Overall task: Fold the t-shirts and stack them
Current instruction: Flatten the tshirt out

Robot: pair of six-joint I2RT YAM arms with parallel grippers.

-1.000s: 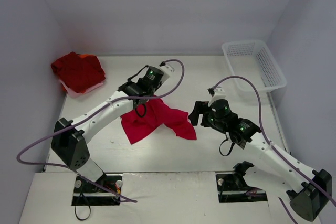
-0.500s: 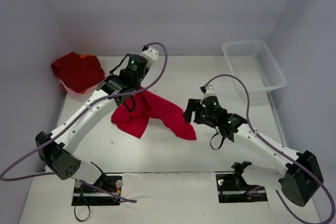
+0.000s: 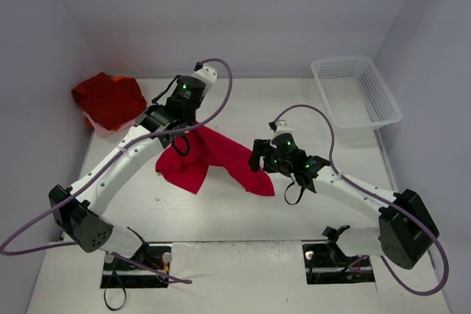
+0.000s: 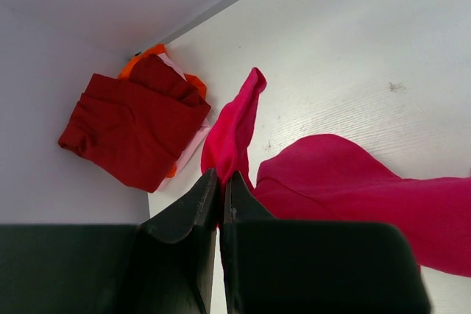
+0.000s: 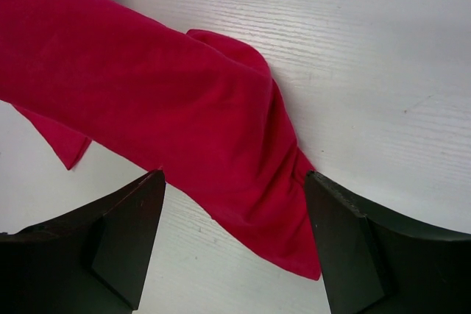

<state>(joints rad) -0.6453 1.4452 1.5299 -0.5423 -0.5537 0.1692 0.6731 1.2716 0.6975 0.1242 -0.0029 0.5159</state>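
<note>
A bright red t-shirt (image 3: 213, 154) hangs crumpled over the table's middle, its lower part trailing on the surface. My left gripper (image 3: 168, 124) (image 4: 221, 174) is shut on a fold at its upper left edge, and the pinched cloth (image 4: 234, 126) rises just beyond the fingertips. My right gripper (image 3: 257, 158) (image 5: 234, 176) is open just above the table, with its jaws to either side of the shirt's right-hand corner (image 5: 265, 204). A folded darker red t-shirt (image 3: 109, 99) (image 4: 132, 126) lies at the far left on top of orange and pink cloth.
A white mesh basket (image 3: 357, 90) stands at the back right, against the right wall. Walls close in the table on the left, back and right. Purple cables loop off both arms.
My left gripper has carried the shirt left and back, toward the folded pile. The right arm has reached left and now straddles the shirt's right corner, jaws still open.
</note>
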